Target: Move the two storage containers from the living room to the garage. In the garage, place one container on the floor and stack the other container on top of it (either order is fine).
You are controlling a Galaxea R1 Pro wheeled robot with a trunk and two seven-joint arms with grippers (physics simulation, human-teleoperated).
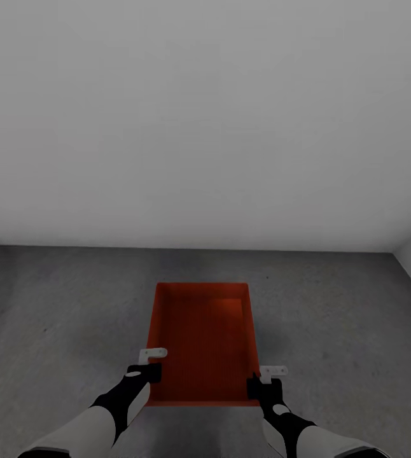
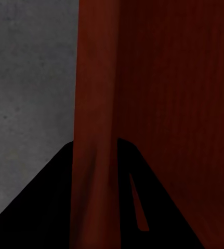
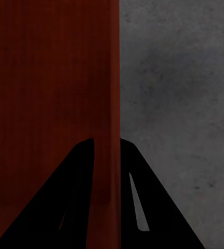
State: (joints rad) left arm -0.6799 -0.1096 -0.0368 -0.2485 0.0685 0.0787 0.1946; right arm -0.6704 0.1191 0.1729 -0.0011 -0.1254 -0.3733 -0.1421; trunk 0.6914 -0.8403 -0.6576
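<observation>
Nearest, the left gripper (image 1: pixel 153 372) pinches the left wall of an orange-red container (image 1: pixel 204 343), and the right gripper (image 1: pixel 261 381) pinches its right wall; both wrist views show a thin wall clamped between dark fingers. The container hangs level over the grey concrete floor (image 1: pixel 59 318), with the pale wall (image 1: pixel 205 127) beyond. It seems to have reached the garage. Setting it down is left, and I cannot tell where the second container stands.

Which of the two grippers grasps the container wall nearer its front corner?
The right gripper, pinching the right wall of the orange-red container almost at the near corner; the left gripper clamps the left wall slightly farther along.
</observation>
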